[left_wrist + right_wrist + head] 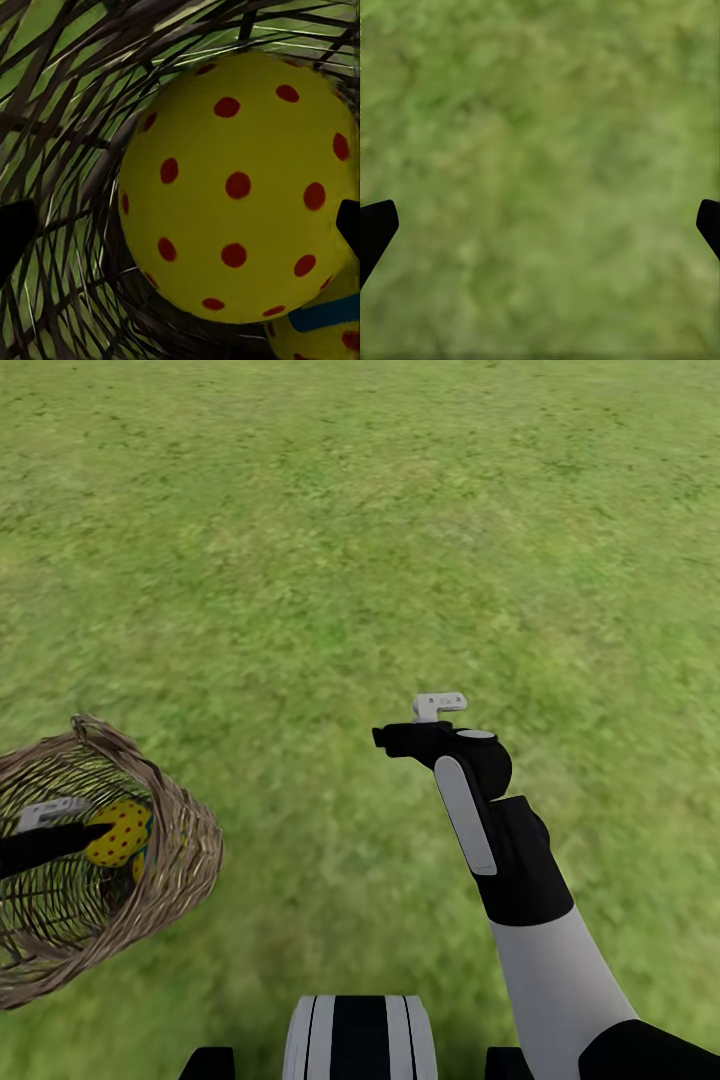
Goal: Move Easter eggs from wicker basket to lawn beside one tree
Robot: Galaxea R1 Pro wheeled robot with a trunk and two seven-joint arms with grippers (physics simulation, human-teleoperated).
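Note:
The wicker basket (182, 857) lies tilted on the lawn (400, 540) at the lower left. My left arm reaches into its mouth. One yellow Easter egg (122, 832) with red dots sits at the arm's tip. In the left wrist view that egg (236, 187) looms close, with my left gripper (182, 229) open and a fingertip on either side of it. A second egg (319, 330) with a blue stripe lies just beside it. A third egg is hidden. My right gripper (397, 738) hangs open over bare grass (540, 150).
Mottled green lawn stretches in every direction in the head view, with no tree or fence in sight. My own base (360, 1035) shows at the bottom edge. The basket's woven wall (67, 150) surrounds the left gripper closely.

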